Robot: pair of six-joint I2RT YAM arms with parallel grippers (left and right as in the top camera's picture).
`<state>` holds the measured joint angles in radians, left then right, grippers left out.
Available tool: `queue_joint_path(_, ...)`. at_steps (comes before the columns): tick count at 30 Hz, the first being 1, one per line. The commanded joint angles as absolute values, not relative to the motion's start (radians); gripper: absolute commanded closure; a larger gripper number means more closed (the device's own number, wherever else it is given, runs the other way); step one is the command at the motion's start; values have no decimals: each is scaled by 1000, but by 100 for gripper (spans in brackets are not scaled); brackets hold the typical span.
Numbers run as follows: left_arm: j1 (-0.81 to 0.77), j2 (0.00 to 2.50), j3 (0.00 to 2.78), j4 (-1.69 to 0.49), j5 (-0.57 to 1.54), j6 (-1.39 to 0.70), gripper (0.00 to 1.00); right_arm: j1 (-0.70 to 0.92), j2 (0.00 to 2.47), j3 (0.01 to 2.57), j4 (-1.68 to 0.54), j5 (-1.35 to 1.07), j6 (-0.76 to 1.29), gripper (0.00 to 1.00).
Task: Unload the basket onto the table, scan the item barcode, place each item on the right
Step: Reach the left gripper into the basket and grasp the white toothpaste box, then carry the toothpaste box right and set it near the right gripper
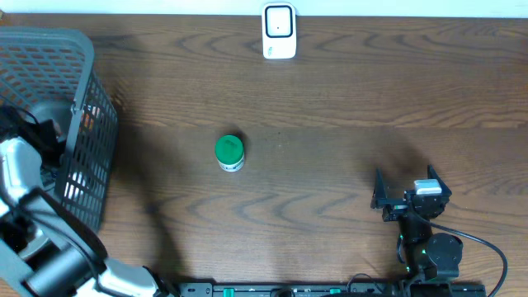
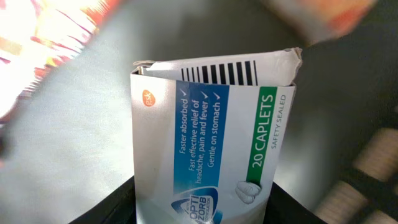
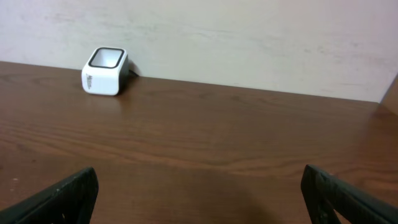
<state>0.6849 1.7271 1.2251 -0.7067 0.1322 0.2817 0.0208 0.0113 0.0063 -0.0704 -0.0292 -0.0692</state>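
Note:
A white box of caplets [image 2: 211,124], with blue and green panels and a barcode [image 2: 221,73] on its top flap, stands between the fingers of my left gripper [image 2: 202,214]. Both black fingers press its sides, so the gripper is shut on it. From overhead my left arm [image 1: 21,169] reaches into the grey basket [image 1: 82,91], and the gripper and box are hidden there. The white barcode scanner [image 1: 279,31] stands at the table's far edge, also seen as scanner [image 3: 104,71]. At the near right my right gripper [image 1: 408,194] is open over bare wood, right gripper [image 3: 199,193] holding nothing.
A green-lidded jar [image 1: 229,152] stands on the table between basket and scanner. Blurred orange and red packets [image 2: 323,15] lie in the basket around the box. The basket's mesh wall [image 1: 95,157] rises at the left edge of the table.

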Motion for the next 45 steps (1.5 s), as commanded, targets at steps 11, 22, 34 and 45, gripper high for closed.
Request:
queue_joint_path(11,681,1176,1236,-645,373,79,48,20,9,6,-74,-28,-57,1)
queue_joint_path(22,603,869,1230,-598,920,-119,48,20,9,6,-75,-28,-57,1)
queue_joint_path(34,-93,1094,1170,-623,785,-117,48,20,9,6,-74,-28,-57,1)
queue_joint_path(45,-572,1647,1171,-362,693,-117,43,20,9,6,-75,-28,-57,1)
